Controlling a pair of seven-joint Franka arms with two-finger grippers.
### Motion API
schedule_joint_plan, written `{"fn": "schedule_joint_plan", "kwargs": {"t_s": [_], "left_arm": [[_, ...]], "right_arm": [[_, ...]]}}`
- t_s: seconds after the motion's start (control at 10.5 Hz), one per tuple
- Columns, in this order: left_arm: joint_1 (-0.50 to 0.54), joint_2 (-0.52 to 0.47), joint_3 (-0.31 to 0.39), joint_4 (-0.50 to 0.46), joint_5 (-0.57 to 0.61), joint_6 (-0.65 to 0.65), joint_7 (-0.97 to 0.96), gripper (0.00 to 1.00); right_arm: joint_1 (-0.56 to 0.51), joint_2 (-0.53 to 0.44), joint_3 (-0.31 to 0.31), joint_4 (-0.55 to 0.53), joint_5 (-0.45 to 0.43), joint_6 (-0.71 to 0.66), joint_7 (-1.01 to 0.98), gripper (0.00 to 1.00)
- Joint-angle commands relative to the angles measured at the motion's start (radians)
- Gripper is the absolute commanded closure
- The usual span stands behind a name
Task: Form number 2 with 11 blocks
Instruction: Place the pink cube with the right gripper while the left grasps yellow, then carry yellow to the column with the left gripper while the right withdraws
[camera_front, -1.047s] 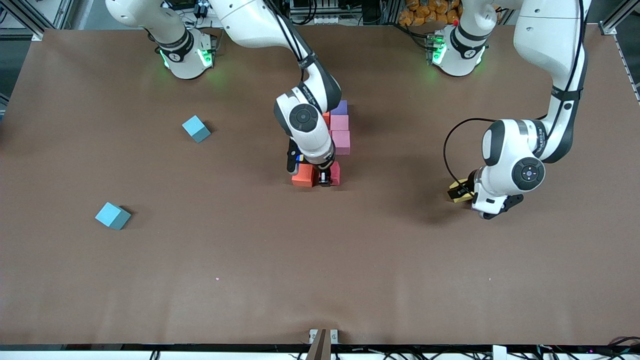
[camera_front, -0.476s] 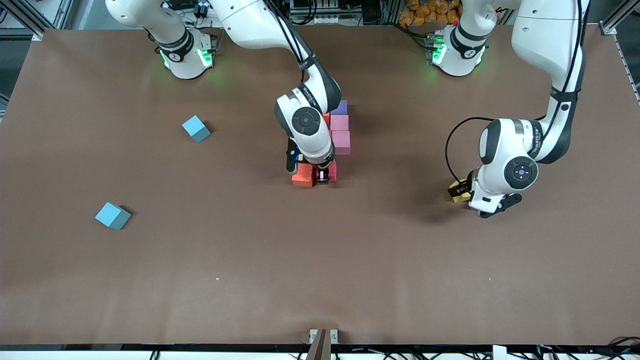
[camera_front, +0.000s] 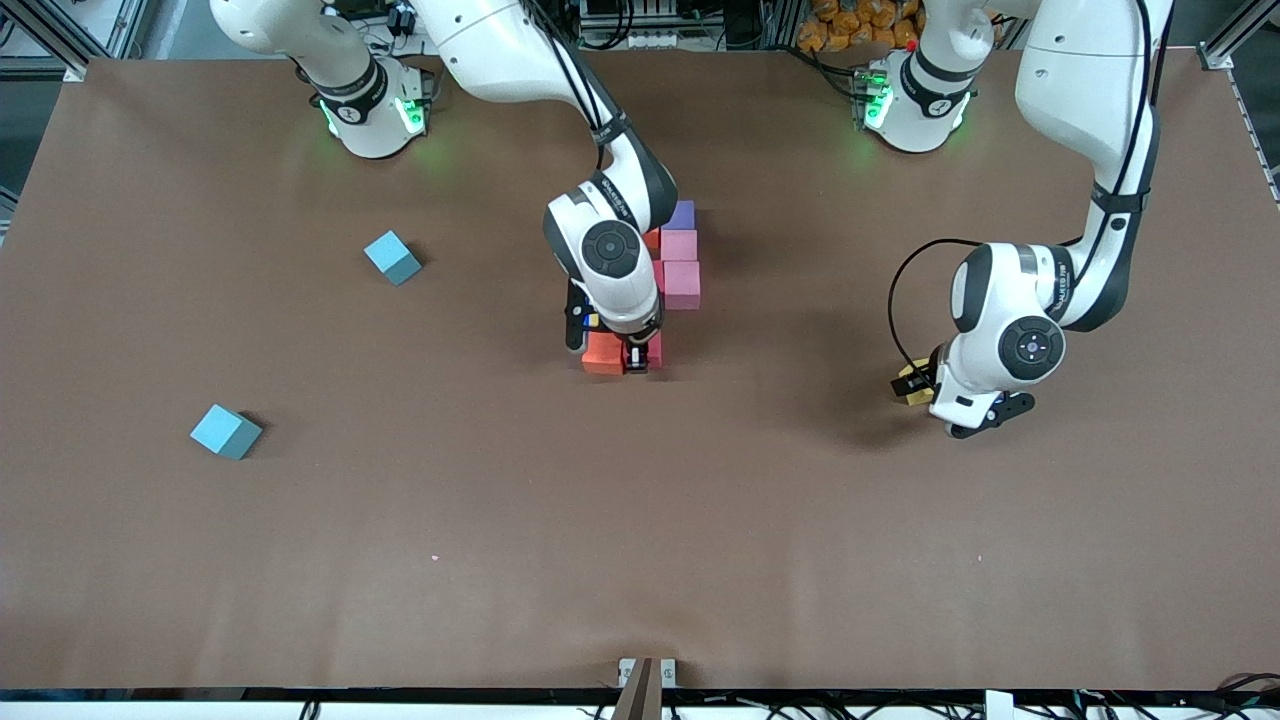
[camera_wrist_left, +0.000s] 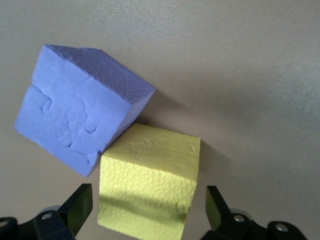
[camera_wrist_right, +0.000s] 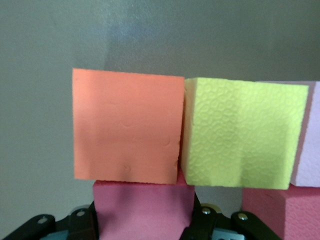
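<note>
Mid-surface, the right end effector (camera_front: 637, 360) is clamped on a red block (camera_wrist_right: 143, 206) beside the orange block (camera_front: 603, 353) at the cluster's front, while toward the left arm's end the left end effector (camera_wrist_left: 145, 212) straddles, fingers apart, a yellow block (camera_wrist_left: 148, 187) touching a bluish-purple one (camera_wrist_left: 80, 127).
</note>
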Motion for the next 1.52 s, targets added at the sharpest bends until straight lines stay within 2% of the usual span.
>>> {"fn": "schedule_joint_plan", "kwargs": {"t_s": [0.0, 0.1, 0.19, 0.29, 0.38, 0.57, 0.86, 1.14, 1.33, 1.43], "left_arm": [[-0.005, 0.004, 0.001, 0.004, 0.018, 0.015, 0.007, 0.28], [-0.007, 0.007, 0.001, 0.006, 0.018, 0.015, 0.009, 0.55], [-0.008, 0.010, 0.001, 0.009, 0.020, 0.015, 0.009, 0.79], [-0.011, 0.010, 0.001, 0.012, 0.020, 0.015, 0.009, 0.93], [-0.013, 0.007, -0.001, 0.019, 0.020, 0.015, 0.009, 0.96], [-0.016, -0.001, -0.048, 0.054, 0.009, 0.008, -0.043, 0.96], [-0.023, 0.011, -0.148, 0.142, 0.008, 0.002, -0.346, 0.98], [-0.059, 0.020, -0.175, 0.170, 0.003, 0.002, -0.437, 0.98], [-0.062, 0.037, -0.225, 0.203, -0.014, 0.002, -0.620, 0.98], [-0.076, 0.056, -0.240, 0.223, -0.014, 0.002, -0.691, 0.98]], "right_arm": [[-0.024, 0.008, 0.011, 0.021, -0.015, -0.013, 0.000, 0.69], [-0.032, 0.008, 0.011, 0.025, -0.013, -0.010, 0.000, 0.67], [-0.033, 0.009, 0.013, 0.027, -0.013, -0.010, 0.000, 0.59], [-0.032, 0.009, 0.011, 0.029, -0.013, -0.009, 0.000, 0.20], [-0.032, 0.008, 0.011, 0.032, -0.013, -0.010, -0.002, 0.00], [-0.033, 0.006, 0.011, 0.071, -0.013, -0.018, -0.002, 0.00], [-0.032, -0.003, 0.011, 0.136, -0.013, -0.082, 0.003, 0.00], [-0.024, -0.017, 0.008, 0.200, -0.006, -0.200, 0.007, 0.00], [-0.042, -0.024, -0.001, 0.200, -0.018, -0.219, -0.035, 0.00], [-0.058, -0.032, -0.016, 0.200, -0.022, -0.219, -0.128, 0.00]]}}
